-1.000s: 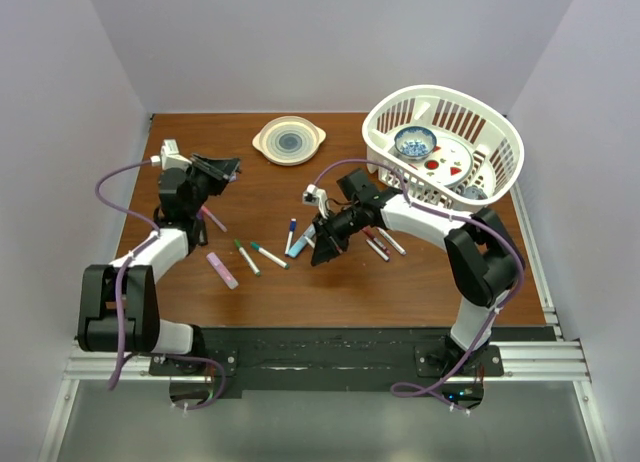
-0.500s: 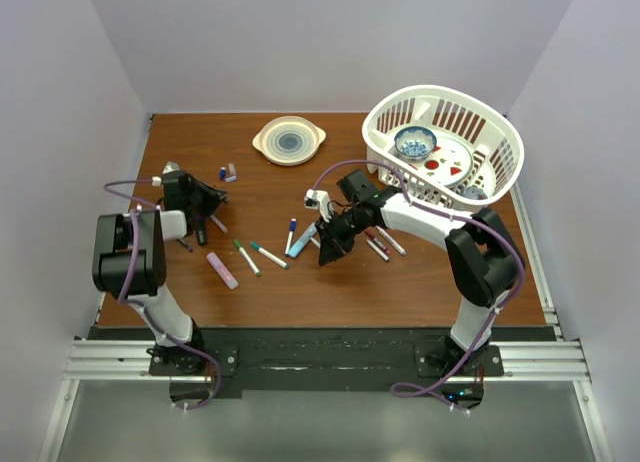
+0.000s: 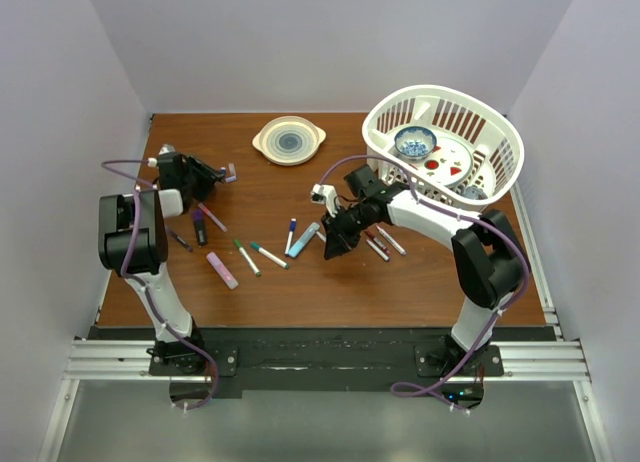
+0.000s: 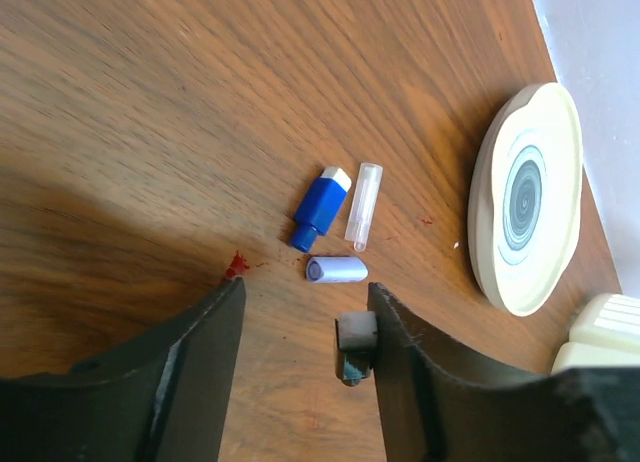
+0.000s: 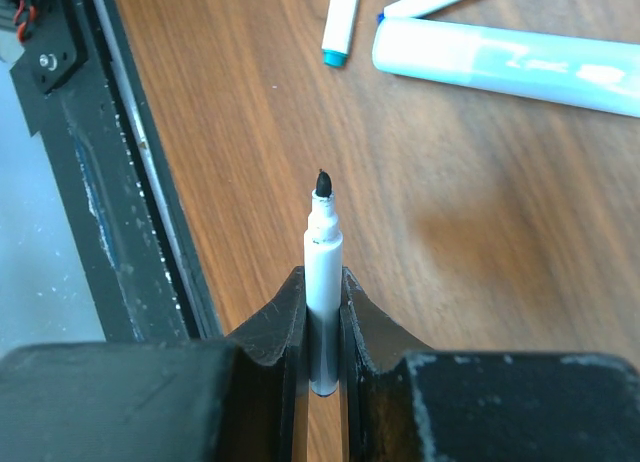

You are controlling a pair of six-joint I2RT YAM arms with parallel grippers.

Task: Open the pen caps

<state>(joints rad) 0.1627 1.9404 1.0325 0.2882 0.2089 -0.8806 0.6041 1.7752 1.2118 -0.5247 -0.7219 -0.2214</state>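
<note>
1. Top external view: the left claw [image 3: 213, 172] is at the far-left part of the table [image 3: 300, 292], with loose pen caps [image 3: 230, 170] just beside it. The right claw [image 3: 336, 244] is at mid-table among scattered pens [image 3: 268, 254]. Several of these look capped, so work likely remains. A plate [image 3: 288, 140] and a white basket [image 3: 443, 147] stand at the far side. Pale walls close off three sides, leaving little room to swing.

2. Left wrist view: the left claw [image 4: 305, 302] is spread. Ahead lie a blue cap [image 4: 321, 207], a clear cap [image 4: 363, 204] and a lavender cap [image 4: 337, 270], close together. They look light, stiff and smooth, so they would probably roll or slip. A small whitish piece [image 4: 355, 334] sits against one finger, and I cannot tell what it is. The wood is flat, with tiny red marks [image 4: 235, 265].

3. Right wrist view: the right claw [image 5: 322, 312] is pressed together on a white pen [image 5: 323, 257] whose black tip is bare. A light blue marker [image 5: 510, 60] lies beyond it. For a capped pen, one claw should hold the barrel while the other pinches the cap across its sides and pulls along the axis. The table's black edge rail [image 5: 110, 182] is near.
</note>
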